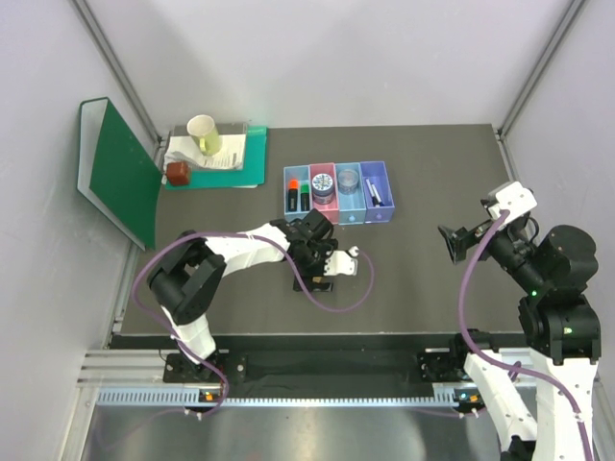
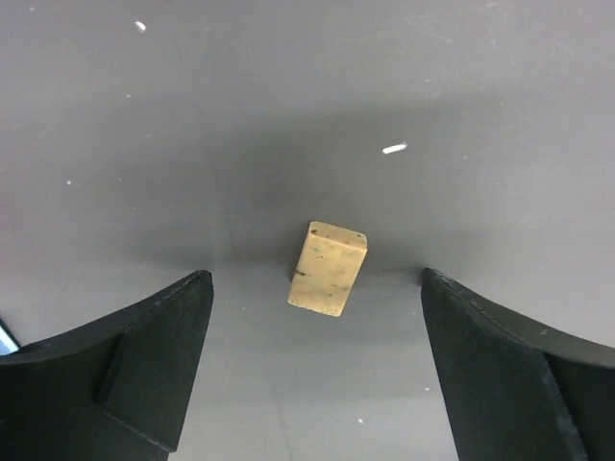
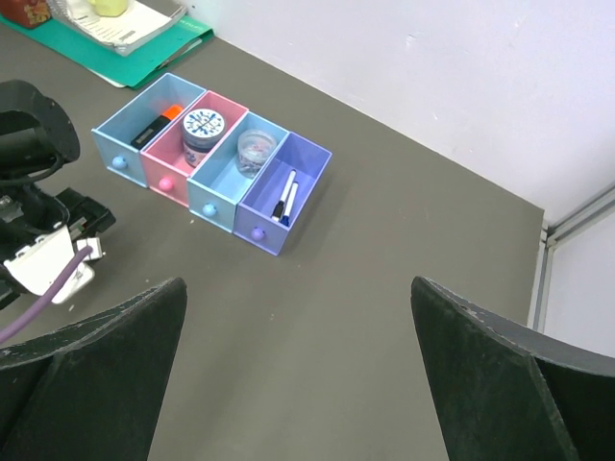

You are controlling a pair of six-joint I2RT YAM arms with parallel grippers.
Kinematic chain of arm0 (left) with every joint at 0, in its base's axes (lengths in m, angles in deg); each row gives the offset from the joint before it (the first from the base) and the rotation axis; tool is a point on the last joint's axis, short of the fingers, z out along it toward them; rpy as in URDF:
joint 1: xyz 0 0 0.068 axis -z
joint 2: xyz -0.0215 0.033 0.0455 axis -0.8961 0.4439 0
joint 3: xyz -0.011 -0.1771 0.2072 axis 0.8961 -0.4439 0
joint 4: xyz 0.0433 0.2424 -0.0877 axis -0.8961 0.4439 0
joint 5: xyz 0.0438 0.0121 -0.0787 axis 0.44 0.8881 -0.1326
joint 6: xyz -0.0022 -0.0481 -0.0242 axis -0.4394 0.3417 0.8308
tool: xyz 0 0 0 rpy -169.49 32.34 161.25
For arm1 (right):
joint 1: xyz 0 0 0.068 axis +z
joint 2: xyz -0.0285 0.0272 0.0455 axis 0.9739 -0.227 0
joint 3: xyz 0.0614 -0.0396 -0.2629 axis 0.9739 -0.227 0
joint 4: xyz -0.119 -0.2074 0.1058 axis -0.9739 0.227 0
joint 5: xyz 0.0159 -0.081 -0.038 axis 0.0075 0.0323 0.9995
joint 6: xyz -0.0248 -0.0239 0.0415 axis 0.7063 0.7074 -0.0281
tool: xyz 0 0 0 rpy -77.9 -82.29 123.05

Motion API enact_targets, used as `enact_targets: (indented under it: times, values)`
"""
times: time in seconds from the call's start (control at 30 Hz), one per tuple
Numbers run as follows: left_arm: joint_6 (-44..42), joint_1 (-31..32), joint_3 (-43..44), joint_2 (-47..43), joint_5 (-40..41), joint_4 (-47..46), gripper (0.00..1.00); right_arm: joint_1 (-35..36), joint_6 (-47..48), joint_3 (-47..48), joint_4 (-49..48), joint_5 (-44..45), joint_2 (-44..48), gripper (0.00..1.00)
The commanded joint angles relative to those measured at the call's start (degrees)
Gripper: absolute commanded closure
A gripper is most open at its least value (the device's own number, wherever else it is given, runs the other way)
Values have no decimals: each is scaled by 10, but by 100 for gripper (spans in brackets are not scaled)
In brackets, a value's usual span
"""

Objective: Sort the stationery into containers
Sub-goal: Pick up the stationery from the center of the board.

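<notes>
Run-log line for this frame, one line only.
left gripper: open, tan block between jaws, untouched | right gripper: open, empty | bins: all four occupied

The counter [image 2: 288,96] is matt dark grey, smooth, flecked with tiny pale specks. The tan block [image 2: 328,269] looks dull and slightly grainy, its edges scuffed. The left tool [image 2: 314,277] has matt black plastic fingers [image 2: 144,365]. The bins [image 3: 269,230] are smooth, faintly glossy plastic; the tub [image 3: 256,151] clear plastic; the cup [image 1: 204,133] glazed ceramic; the folder [image 1: 130,178] smooth, low-sheen.
</notes>
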Motion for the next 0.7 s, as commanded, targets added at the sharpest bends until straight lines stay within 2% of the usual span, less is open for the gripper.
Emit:
enact_targets:
  times: [0.0, 0.03, 0.07, 0.13, 0.17, 0.27, 0.37, 0.4, 0.43, 0.53, 0.67]
  values:
    - [-16, 5, -11, 9, 3, -27, 13, -7, -10, 1, -4, 4, 4, 0]
    - [-17, 5, -12, 10, 4, -27, 16, -7, -11, 1, -4, 5, 4, 0]
    - [-19, 5, -13, 10, 5, -25, 25, -8, -11, 1, -3, 5, 6, 1]
    - [-20, 6, -15, 11, 7, -25, 35, -7, -11, -1, -2, 5, 6, 0]
    - [-21, 7, -16, 11, 6, -19, 50, -7, -11, -1, -2, 6, 7, 0]
    - [-21, 7, -18, 12, 5, -17, 67, -7, -12, -2, -4, 6, 5, 0]
    - [-21, 8, -16, 10, 3, -9, 71, -7, -13, -2, -5, 6, 5, 0]
    - [-20, 8, -14, 8, 2, -6, 77, -7, -14, -2, -6, 6, 6, 1]
    - [-19, 8, -12, 6, 2, 1, 79, -7, -13, -1, -6, 6, 4, 0]
    - [-4, 8, 8, -7, 3, 15, 82, -7, -12, -2, -4, 7, 5, 0]
    - [39, 8, 75, -39, -5, 40, 84, -8, -10, -6, -3, 9, 9, 0]
